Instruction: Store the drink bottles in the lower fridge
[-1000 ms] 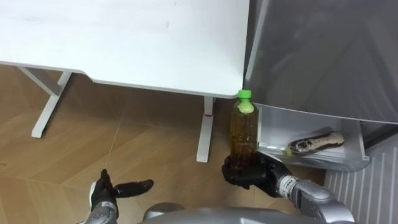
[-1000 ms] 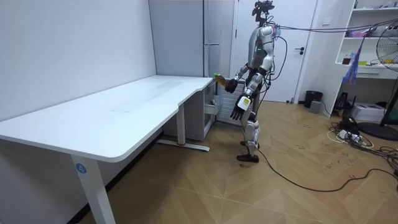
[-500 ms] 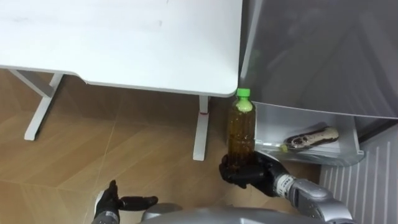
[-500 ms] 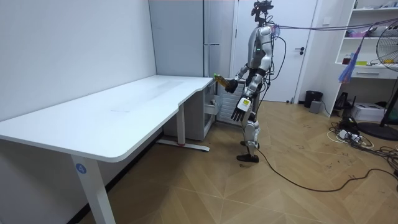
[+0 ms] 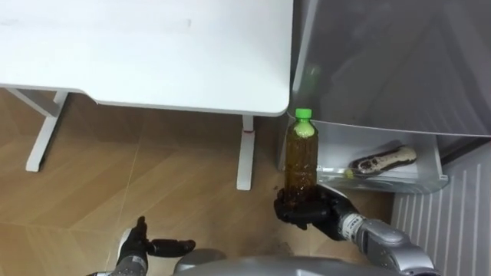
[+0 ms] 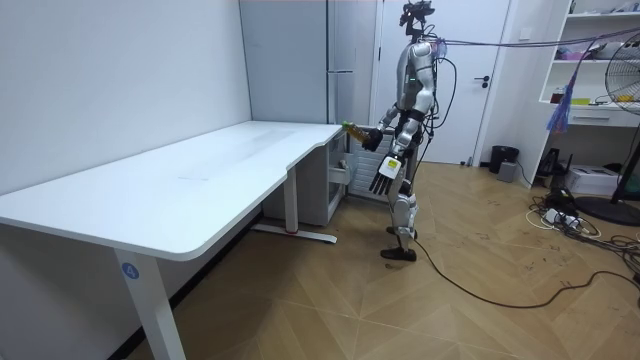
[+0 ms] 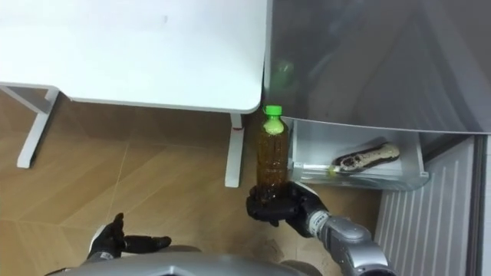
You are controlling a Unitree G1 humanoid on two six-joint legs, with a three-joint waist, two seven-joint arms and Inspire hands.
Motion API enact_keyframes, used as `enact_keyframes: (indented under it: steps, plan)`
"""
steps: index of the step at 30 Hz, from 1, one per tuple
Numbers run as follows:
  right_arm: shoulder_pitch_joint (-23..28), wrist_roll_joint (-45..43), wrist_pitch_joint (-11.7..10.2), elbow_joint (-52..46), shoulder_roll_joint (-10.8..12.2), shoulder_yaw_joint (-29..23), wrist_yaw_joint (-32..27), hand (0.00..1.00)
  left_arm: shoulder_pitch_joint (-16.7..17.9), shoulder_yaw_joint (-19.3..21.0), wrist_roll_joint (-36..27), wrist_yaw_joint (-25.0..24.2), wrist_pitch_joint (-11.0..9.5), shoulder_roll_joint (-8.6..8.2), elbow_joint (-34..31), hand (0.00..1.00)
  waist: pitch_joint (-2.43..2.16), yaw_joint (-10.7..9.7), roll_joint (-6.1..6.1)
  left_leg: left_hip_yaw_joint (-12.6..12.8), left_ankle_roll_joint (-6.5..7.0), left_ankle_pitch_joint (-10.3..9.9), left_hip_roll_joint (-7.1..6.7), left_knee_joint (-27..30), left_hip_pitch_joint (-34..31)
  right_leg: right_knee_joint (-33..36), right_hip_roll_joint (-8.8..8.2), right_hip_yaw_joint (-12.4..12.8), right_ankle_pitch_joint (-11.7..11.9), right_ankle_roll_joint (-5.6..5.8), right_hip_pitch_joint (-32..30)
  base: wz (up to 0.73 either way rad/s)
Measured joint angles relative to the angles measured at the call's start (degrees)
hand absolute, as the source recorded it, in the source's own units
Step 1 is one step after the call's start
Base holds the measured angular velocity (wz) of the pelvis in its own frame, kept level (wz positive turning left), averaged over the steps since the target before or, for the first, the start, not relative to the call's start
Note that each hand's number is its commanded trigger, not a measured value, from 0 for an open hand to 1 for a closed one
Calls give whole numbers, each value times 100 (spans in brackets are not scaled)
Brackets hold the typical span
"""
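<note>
One amber drink bottle (image 5: 301, 157), clear plastic with a green cap, is tilted well forward in the right hand (image 5: 308, 211), fingers clenched round its base, beside the open pale fridge drawer (image 5: 383, 182). Left hand (image 5: 146, 247) hangs relaxed. Advice: keep it steady, clear the drawer wall, avoid the wrapped packet (image 5: 382, 159).

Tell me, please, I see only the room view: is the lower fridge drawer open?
Observer: Yes. In the left eye view the drawer is pulled out, and one long packet lies in it.
Operator: How is the bottle held?
Observer: The right hand is curled round the base of the bottle. It leans well over, green cap pointing forward, at the drawer's left edge and not in it.
Operator: Is there room in the drawer?
Observer: The packet lies toward the right side; the left part, nearest the bottle, is bare.
</note>
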Motion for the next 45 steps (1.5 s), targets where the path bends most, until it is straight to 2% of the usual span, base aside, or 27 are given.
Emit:
enact_keyframes:
  steps: [9,13,18,25,30,32,38,45]
  plan:
    - [-47,44,-4,75,22,-25,-242,100,-41,8,109,13,-11,-12,51,0,-2,-6,-15,4,0,0,0,-55,2,1,6,20,0,0,-40,-2]
    - [-63,411,-8,75,12,-27,-388,100,-50,18,110,24,-42,-12,173,0,-10,3,-28,32,1,0,0,-45,2,4,6,53,0,0,-56,-4]
    - [-57,464,-21,76,24,-27,-513,100,-70,27,108,38,-123,-14,269,0,-12,-8,-39,57,1,1,0,-25,6,3,6,82,0,0,-74,-1]
    - [-20,790,-20,76,22,-25,-722,100,-75,67,103,93,-128,-37,385,0,-12,-19,-36,58,1,0,2,-37,-3,15,8,86,2,-1,-70,0]
    - [69,1216,-20,77,26,-18,-878,100,-35,67,100,136,-123,-49,427,0,-7,-22,-10,59,4,2,1,-32,20,18,8,96,6,-4,-45,0]
    - [121,1556,-20,109,27,-27,-996,100,13,68,102,138,-121,-50,424,0,13,-38,22,68,4,2,1,-35,72,8,8,97,5,-4,5,0]
    - [117,2343,-22,271,59,-247,-1206,100,127,67,105,135,-121,-58,415,0,10,-149,108,77,4,2,8,-43,80,11,15,104,6,-4,4,0]
    - [38,3138,-158,712,81,-463,-1271,100,127,150,115,141,-126,-98,423,0,2,-137,94,99,4,2,10,-54,80,9,16,121,6,-4,-11,0]
